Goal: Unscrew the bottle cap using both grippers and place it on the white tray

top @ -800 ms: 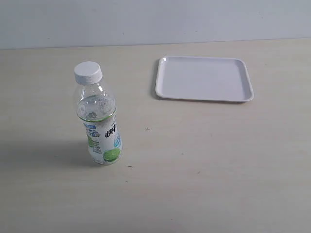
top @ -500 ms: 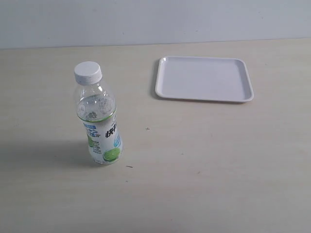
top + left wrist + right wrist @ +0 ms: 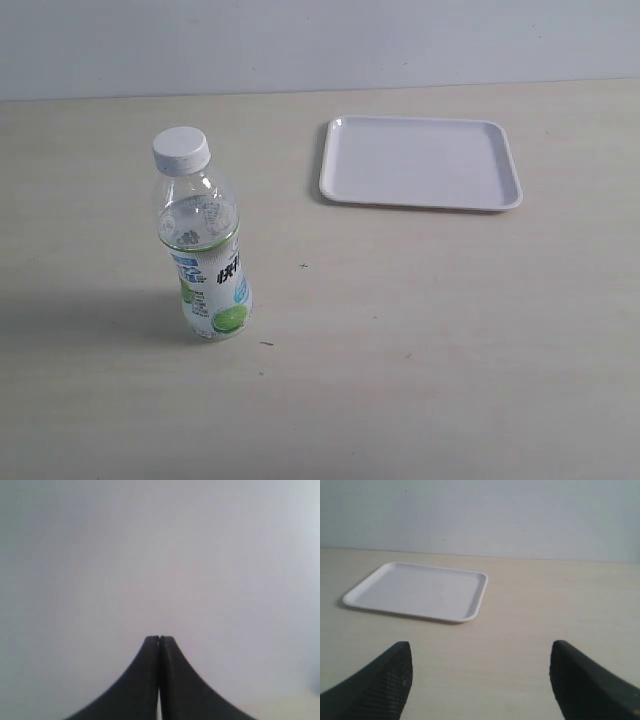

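Cap: sits atop upright bottle, left on desk, well apart from tray at far right. Pressed together, empty: left fingers. Spread wide, empty, facing tray: right fingers. Probably nearer left fingers; long axis vertical.

Left gripper closed, right gripper spread wide.
The left one's two smooth black fingers press flat together, tips meeting along a thin seam. The right one's ribbed black fingers stand far apart, both tips level.
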### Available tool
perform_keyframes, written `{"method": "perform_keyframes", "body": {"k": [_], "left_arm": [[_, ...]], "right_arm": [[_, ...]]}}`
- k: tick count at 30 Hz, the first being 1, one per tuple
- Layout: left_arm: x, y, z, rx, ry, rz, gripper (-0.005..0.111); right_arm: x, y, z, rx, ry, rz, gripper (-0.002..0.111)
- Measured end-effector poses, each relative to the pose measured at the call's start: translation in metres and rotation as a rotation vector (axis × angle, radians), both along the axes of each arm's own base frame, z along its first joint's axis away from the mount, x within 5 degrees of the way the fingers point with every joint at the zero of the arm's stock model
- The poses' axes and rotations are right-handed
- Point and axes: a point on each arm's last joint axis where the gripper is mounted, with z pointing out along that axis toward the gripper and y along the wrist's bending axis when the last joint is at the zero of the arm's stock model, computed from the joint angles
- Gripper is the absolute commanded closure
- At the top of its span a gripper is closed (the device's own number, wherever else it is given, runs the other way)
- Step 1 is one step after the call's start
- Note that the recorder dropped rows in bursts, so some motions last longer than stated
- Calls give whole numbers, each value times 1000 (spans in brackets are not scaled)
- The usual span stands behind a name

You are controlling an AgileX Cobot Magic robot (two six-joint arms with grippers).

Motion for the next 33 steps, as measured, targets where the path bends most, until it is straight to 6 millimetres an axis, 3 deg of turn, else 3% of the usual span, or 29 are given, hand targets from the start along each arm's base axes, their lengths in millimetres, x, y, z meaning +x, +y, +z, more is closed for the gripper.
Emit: {"method": "perform_keyframes", "body": {"k": [2,5,12,24,27,33], "left_arm": [[18,-10,-22,133,153,-84,97],[29,-17,-40,197,247,-157,91],[43,-22,-86,294,439,-235,75],[53,-30,-129,359,580,-355,73],[55,-31,-138,388,603,-378,60],[58,-35,-155,425,602,-454,18]], "right_arm": [[0,0,0,0,0,0,36],[0,0,1,0,-6,0,36],[0,0,1,0,-6,0,36],[0,0,1,0,-8,1,36],[0,0,1,0,-8,1,36],[0,0,1,0,-8,1,36]]}}
